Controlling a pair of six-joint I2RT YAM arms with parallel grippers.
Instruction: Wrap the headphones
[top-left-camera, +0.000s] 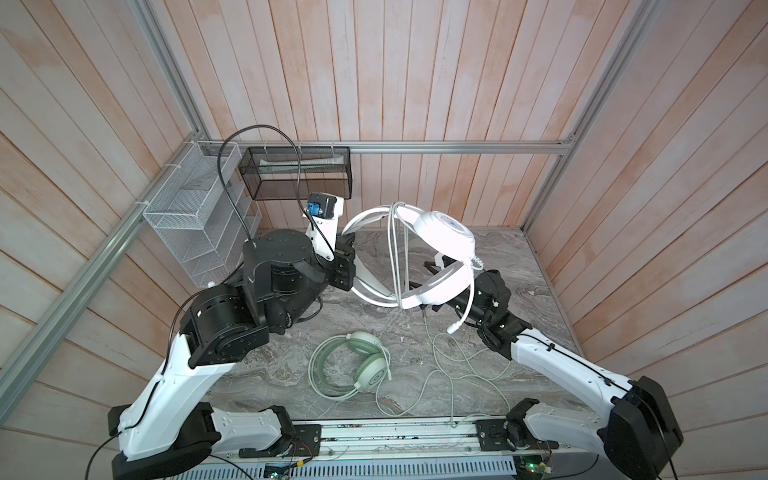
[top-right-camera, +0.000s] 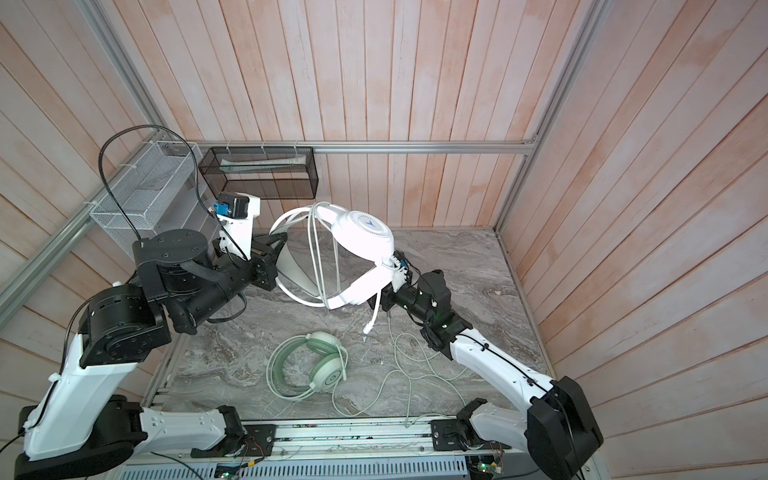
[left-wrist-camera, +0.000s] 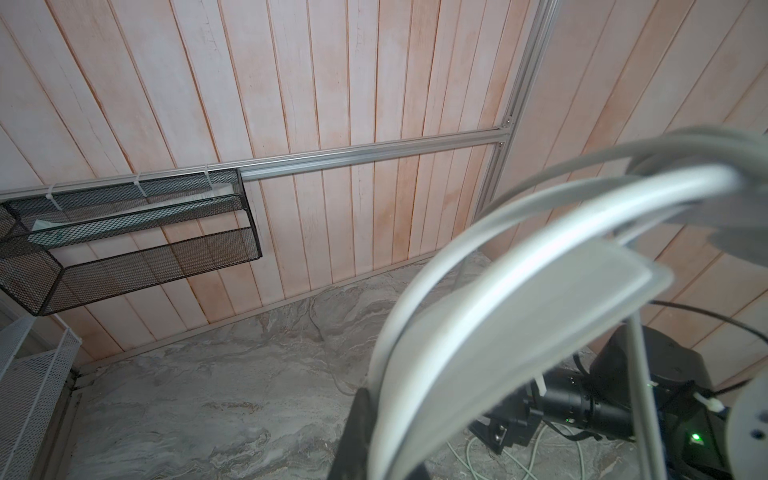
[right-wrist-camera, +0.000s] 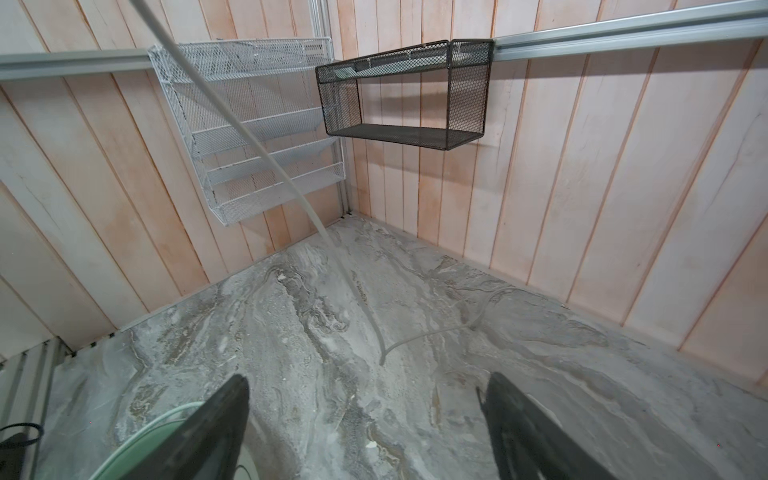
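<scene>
The white headphones (top-left-camera: 444, 232) (top-right-camera: 361, 237) hang in the air over the back of the table, blue logo up. My left gripper (top-left-camera: 348, 246) (top-right-camera: 277, 244) (left-wrist-camera: 374, 436) is shut on their headband (left-wrist-camera: 519, 316). Their white cable (top-left-camera: 395, 249) loops round the headband a few times, then drops to the table (right-wrist-camera: 249, 137). My right gripper (top-left-camera: 422, 276) (right-wrist-camera: 365, 378) is open under the lower earcup, with nothing between its fingers and the cable hanging ahead of them. The mint green headphones (top-left-camera: 365, 357) (top-right-camera: 328, 357) lie on the table near the front, cable coiled round them.
A white wire rack (top-left-camera: 195, 224) and a black mesh basket (top-left-camera: 299, 172) hang on the back left walls. Loose cable loops (top-left-camera: 457, 374) lie on the marble table (top-left-camera: 519, 266) in front of the right arm. The white headset's mic boom (top-left-camera: 461, 316) dangles down.
</scene>
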